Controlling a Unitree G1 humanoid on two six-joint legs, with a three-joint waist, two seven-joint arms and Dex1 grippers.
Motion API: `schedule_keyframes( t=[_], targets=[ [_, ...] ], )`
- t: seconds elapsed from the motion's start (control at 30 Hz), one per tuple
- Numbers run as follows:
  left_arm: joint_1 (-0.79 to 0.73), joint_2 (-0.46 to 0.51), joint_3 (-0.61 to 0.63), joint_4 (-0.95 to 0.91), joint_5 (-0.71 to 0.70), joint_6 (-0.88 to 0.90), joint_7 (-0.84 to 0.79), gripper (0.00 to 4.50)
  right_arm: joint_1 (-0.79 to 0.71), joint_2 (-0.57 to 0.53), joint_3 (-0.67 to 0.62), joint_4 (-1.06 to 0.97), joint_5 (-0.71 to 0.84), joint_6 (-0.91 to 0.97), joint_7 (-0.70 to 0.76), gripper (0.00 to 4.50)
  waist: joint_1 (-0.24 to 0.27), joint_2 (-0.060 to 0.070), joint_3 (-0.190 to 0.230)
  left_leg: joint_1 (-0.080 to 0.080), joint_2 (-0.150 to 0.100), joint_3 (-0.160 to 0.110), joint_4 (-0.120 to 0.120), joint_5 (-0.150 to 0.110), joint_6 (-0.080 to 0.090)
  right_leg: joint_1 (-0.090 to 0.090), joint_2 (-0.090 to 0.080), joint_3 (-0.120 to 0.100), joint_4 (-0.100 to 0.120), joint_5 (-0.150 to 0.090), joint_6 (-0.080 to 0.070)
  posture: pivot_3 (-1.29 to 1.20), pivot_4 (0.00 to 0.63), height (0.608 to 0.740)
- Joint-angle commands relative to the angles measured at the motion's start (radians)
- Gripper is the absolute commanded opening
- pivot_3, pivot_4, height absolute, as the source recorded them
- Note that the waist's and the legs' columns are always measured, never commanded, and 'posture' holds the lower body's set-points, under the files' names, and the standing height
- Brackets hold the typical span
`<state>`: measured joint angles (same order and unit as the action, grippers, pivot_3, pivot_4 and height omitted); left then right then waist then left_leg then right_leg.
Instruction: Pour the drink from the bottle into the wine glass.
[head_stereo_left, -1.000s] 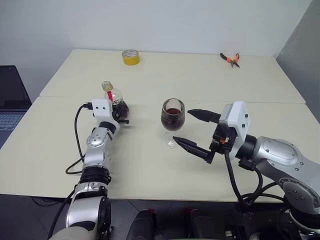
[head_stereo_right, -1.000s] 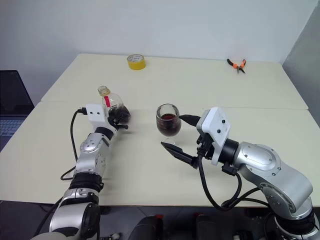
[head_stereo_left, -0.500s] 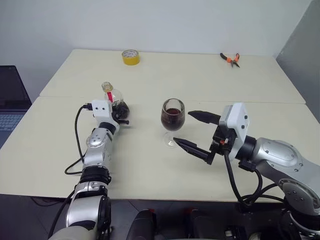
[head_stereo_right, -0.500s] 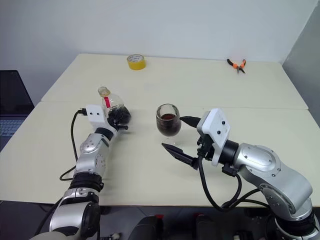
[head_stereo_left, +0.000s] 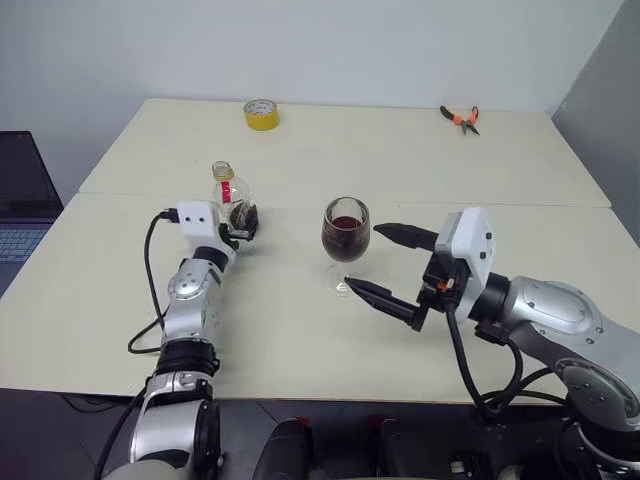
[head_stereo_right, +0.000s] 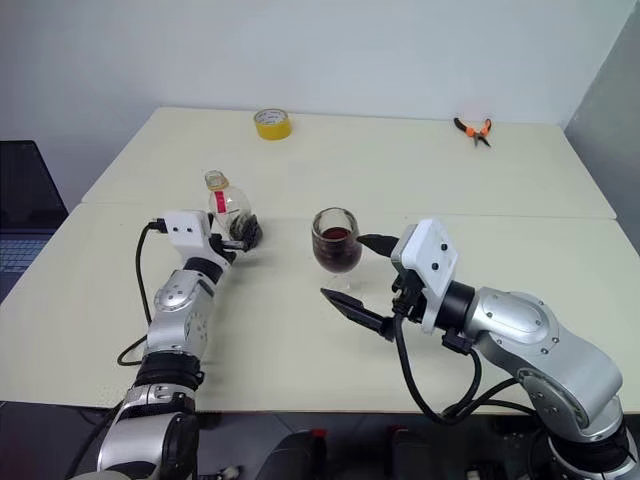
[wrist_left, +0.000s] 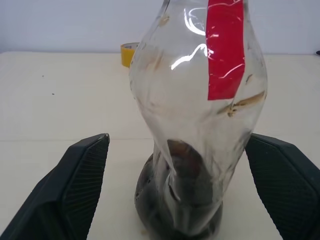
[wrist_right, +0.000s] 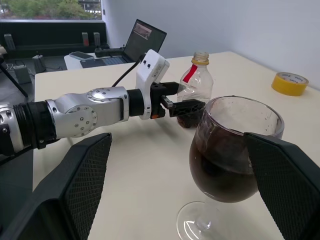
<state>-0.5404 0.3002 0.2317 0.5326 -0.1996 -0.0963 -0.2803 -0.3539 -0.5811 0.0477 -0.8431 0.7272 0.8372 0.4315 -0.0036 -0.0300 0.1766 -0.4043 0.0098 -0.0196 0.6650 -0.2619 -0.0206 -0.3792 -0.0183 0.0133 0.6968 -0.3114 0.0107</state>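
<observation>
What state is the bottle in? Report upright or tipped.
Upright: the bottle stands on the table, neck up, between the open left gripper fingers, with little drink left.

Item: left gripper (wrist_left: 165, 200). I see its fingers (wrist_left: 75, 185), clamped on the bottle (head_stereo_left: 232, 200) a second ago, now spread wide and clear of both its sides.

Item: bottle. Earlier it leans toward ten o'clock in the grip; now it stands upright on the table (head_stereo_left: 300, 340), a little dark drink (wrist_left: 180, 210) left in its base.
</observation>
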Motion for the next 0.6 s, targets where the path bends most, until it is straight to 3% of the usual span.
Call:
schedule_keyframes(
  t=[0.03, 0.33, 0.6],
  targets=[
    [0.03, 0.009, -0.004, -0.109, 0.0, 0.007, 0.0, 4.48, 0.004, 0.003, -0.001, -0.04, -0.004, -0.027, -0.003, 4.5, 0.0, 0.0, 0.0, 0.0, 0.0, 0.0, 0.0, 0.0, 0.0, 0.0, 0.0, 0.0, 0.0, 0.0, 0.0, 0.0, 0.15, 0.74],
    [0.222, 0.022, -0.011, -0.482, 0.003, 0.144, 0.036, 4.48, 0.101, 0.026, -0.018, -0.031, -0.068, -0.177, 0.025, 4.5, 0.0, 0.0, 0.0, 0.0, 0.0, 0.0, -0.001, 0.0, 0.0, 0.0, 0.0, 0.0, -0.001, 0.0, 0.0, 0.0, 0.15, 0.74],
    [0.332, 0.026, -0.002, -0.67, 0.013, 0.255, 0.067, 4.48, 0.222, 0.062, -0.087, 0.024, -0.04, -0.279, 0.059, 4.5, 0.0, 0.0, 0.0, 0.004, 0.0, -0.001, -0.002, 0.0, 0.0, 0.005, 0.0, 0.0, -0.003, 0.0, 0.0, 0.0, 0.15, 0.74]
  ],
)
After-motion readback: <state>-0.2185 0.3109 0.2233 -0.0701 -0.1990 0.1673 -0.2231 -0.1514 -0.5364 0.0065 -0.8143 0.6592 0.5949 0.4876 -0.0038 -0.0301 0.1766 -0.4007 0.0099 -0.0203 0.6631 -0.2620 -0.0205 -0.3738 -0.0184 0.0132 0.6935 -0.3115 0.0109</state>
